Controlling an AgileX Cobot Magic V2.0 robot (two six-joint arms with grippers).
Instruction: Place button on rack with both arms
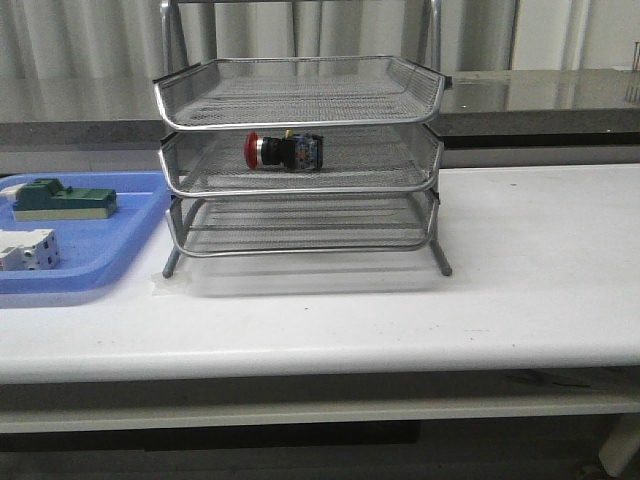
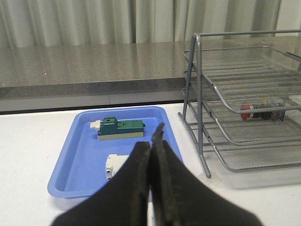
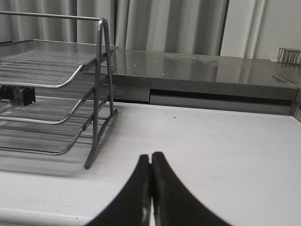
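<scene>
A: Where is the button (image 1: 283,151)?

B: It lies on its side in the middle tier of the rack (image 1: 300,165), toward the left half of that tray, red cap pointing left and bluish rear end pointing right. Nothing is gripping it.

A: And the rack itself?

B: A three-tier silver wire-mesh stand, upright on the white table (image 1: 520,280), with the top and bottom trays holding nothing I can see.

A: What are the grippers doing?

B: The left gripper (image 2: 153,141) has its two dark fingers pressed together, tips touching, with nothing between them. It is held level, out in front of the blue plastic tray (image 1: 120,215), well apart from the rack. The right gripper (image 3: 150,162) is likewise closed tight and empty, held level short of the table's near edge, facing the bare table to the right of the rack.

A: What is in the blue tray?

B: A green block (image 1: 62,198) toward the back and a white block (image 1: 28,250) nearer the front; both sit flat, apart from each other. The tray sits just beside the rack's left foot. Behind the table runs a grey counter (image 1: 540,95) with pale curtains behind it
</scene>
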